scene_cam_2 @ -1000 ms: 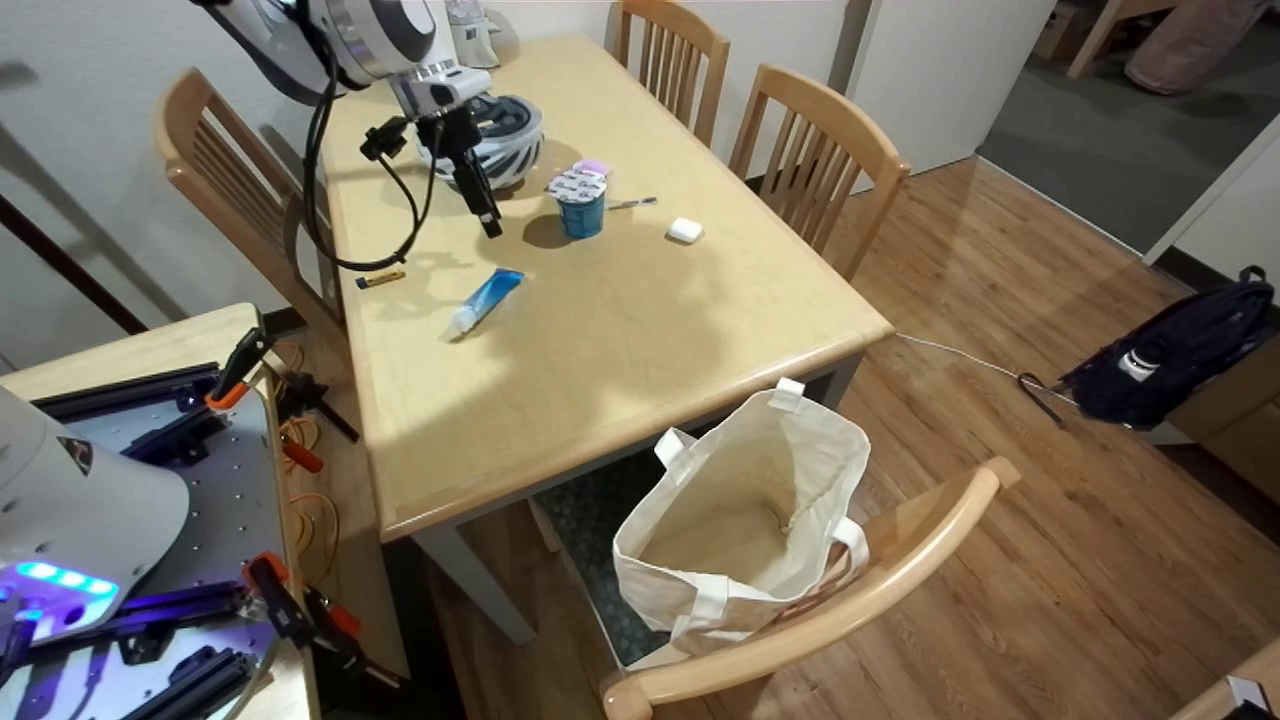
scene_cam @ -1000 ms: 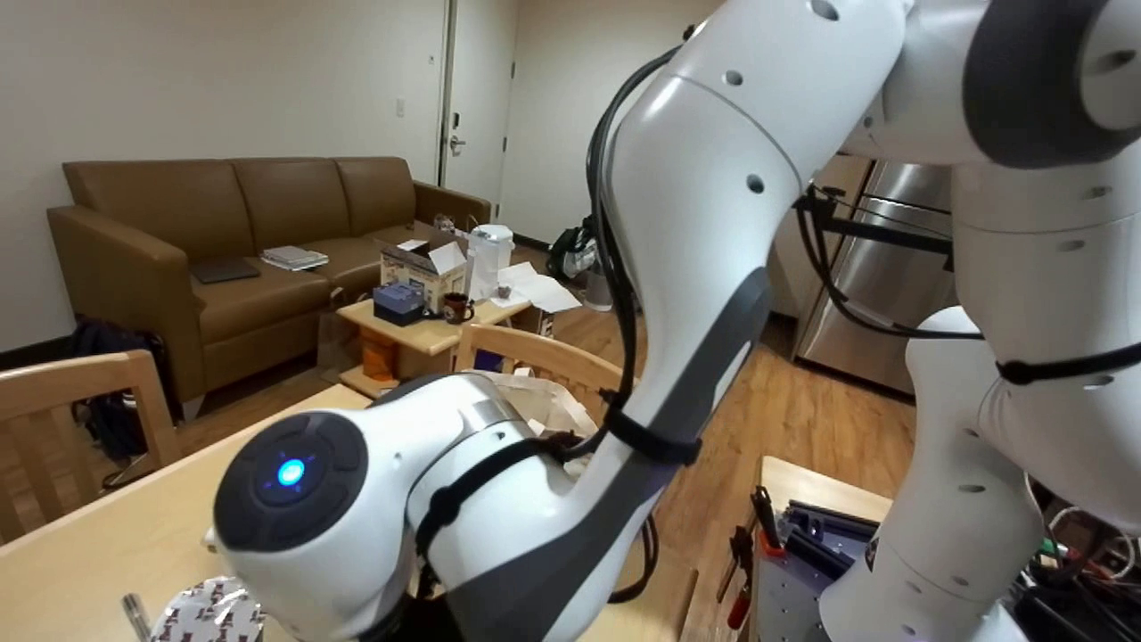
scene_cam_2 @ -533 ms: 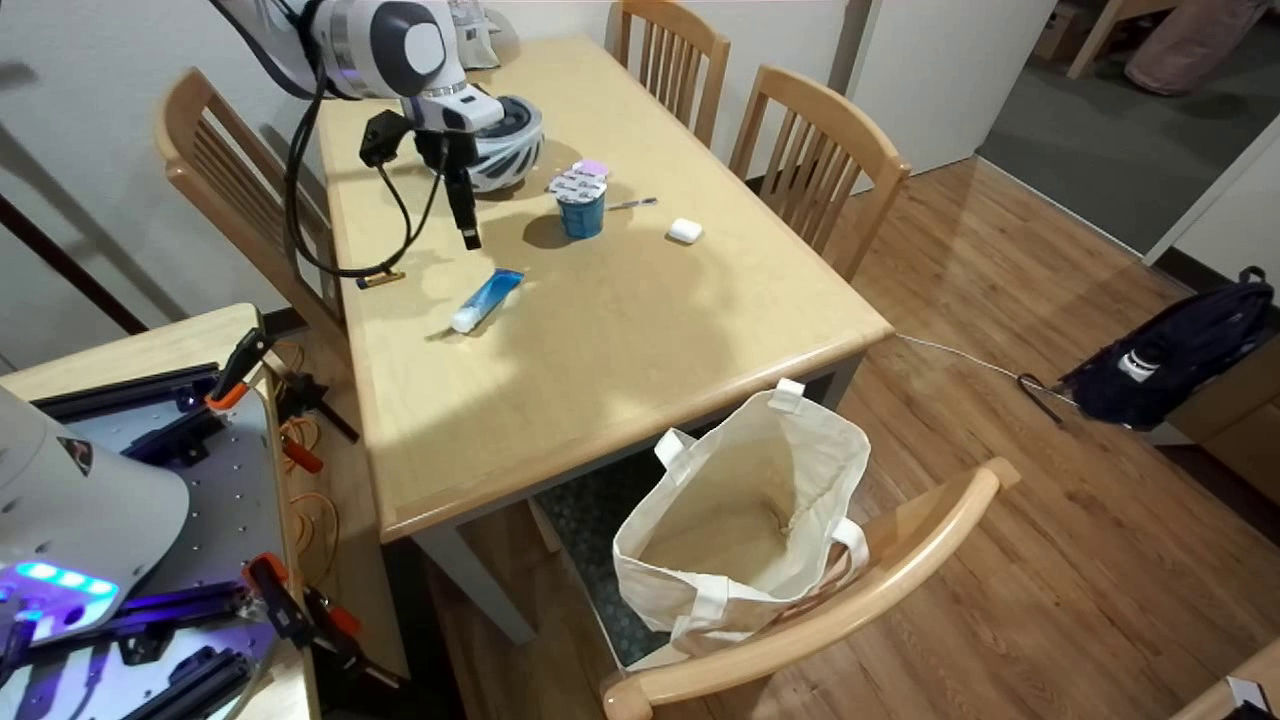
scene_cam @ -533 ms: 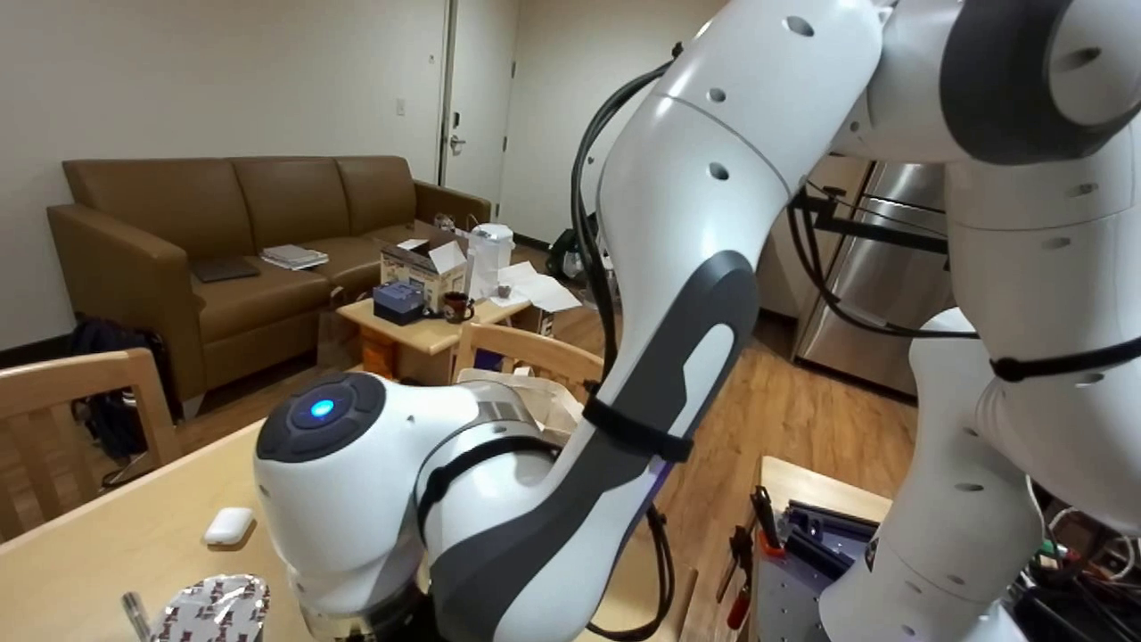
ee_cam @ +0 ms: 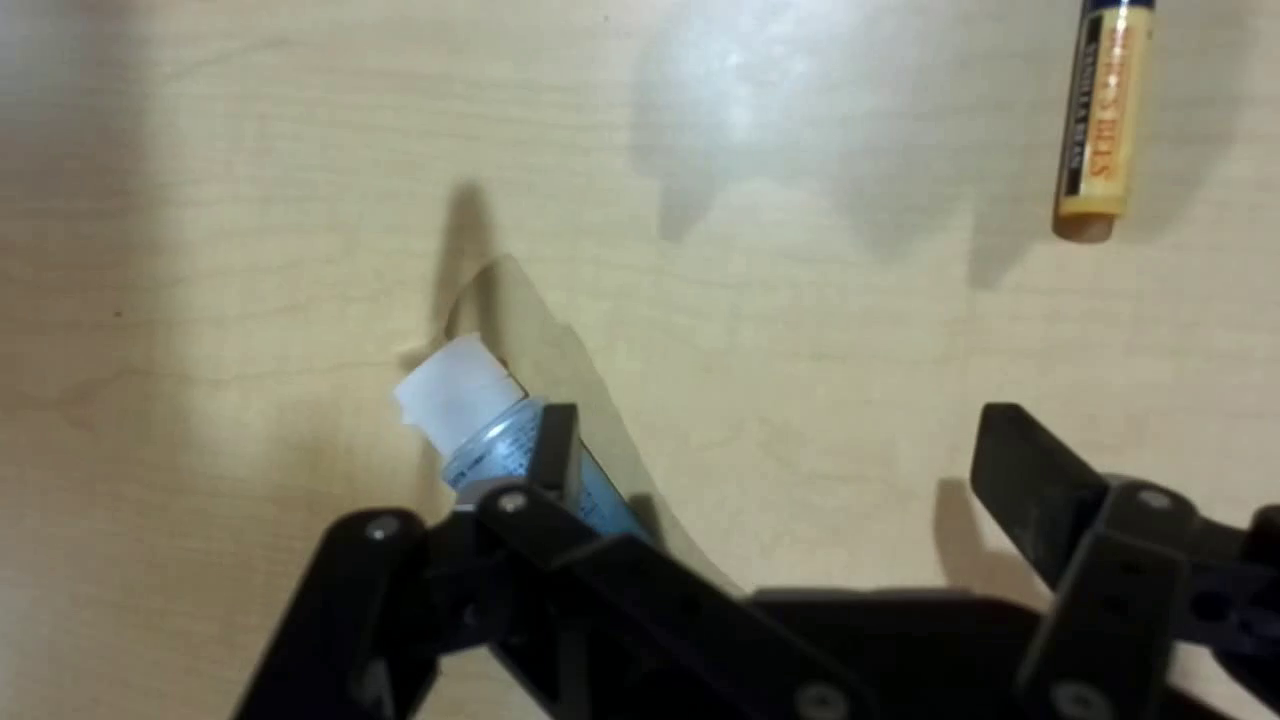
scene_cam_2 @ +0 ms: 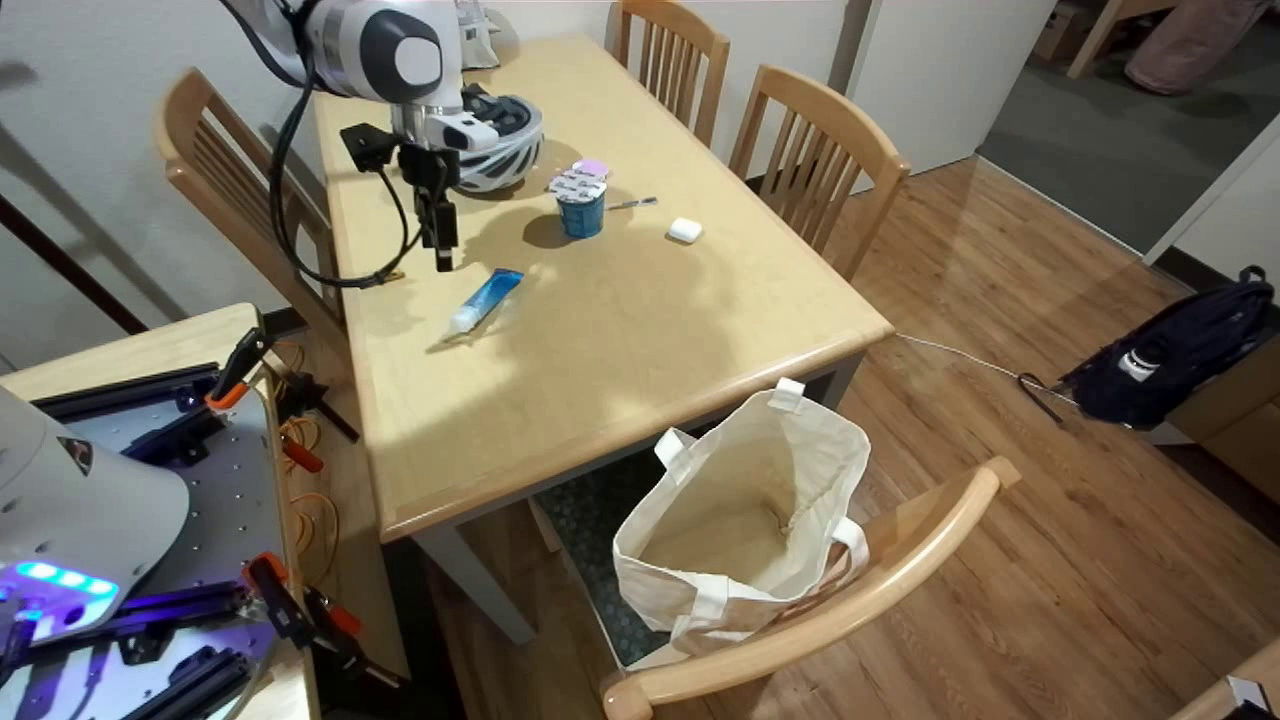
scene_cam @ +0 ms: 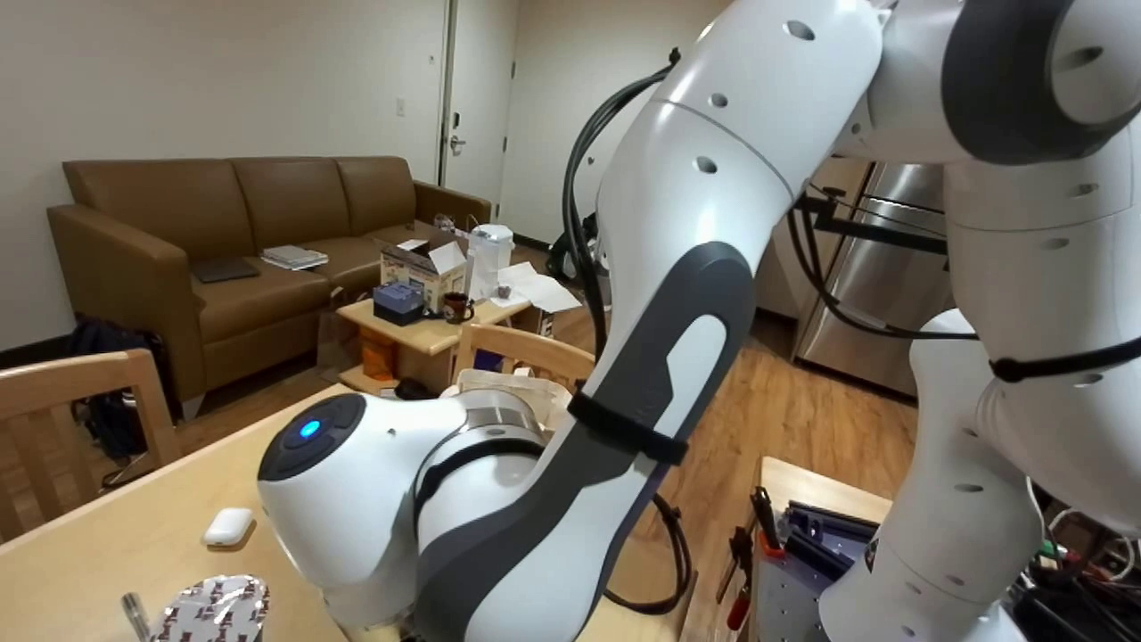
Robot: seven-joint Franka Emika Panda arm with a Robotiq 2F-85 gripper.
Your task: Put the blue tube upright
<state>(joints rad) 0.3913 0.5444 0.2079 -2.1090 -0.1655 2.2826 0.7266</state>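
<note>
Hovers above the table (scene_cam_2: 600, 350) with the gripper (ee_cam: 775, 462) spread wide. Partly covers the blue tube (ee_cam: 612, 502) in the wrist view; in an exterior view, leaves it in full sight, lying flat near the gripper. Shows lettering on the yellow stick (ee_cam: 1103, 120) only in the wrist view.

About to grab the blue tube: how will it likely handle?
The blue tube probably squashes under grip: in an exterior view its blue end looks broad and flattened. That shape should also discourage rolling. Stood on its white cap, it may tip easily, since the cap looks small against the tube's length.
</note>
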